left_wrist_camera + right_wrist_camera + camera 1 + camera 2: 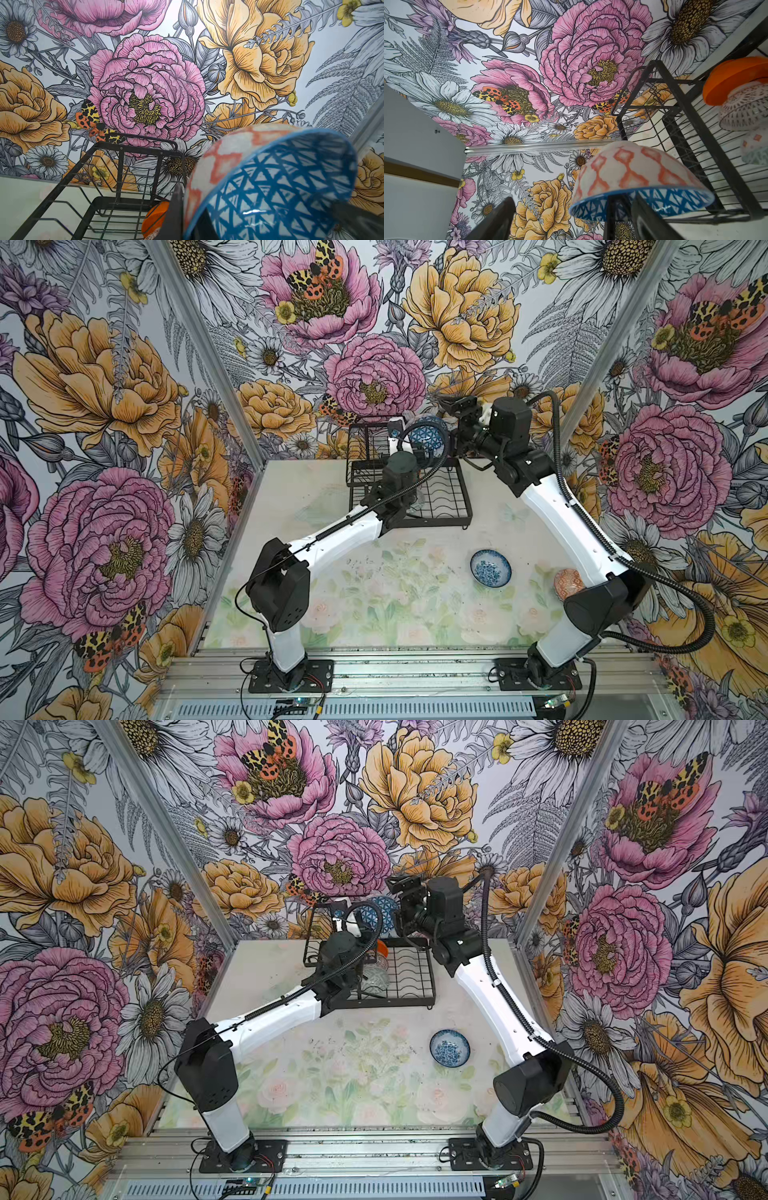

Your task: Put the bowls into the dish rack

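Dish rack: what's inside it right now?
Three bowls sit in a row in the dish rack: an orange bowl, a white lattice bowl and a grey-green bowl. The left arm covers the rack's near-left part in both top views; anything there is hidden.

Bright, even, diffuse light; only faint shadows on the counter (415, 597). Both top views sharp, straight lines bowing toward the edges. Wrist views: blue geometric bowl (276, 187) close, soft-focused, small glare streak on its glaze; wallpaper (145, 83) behind crisp.
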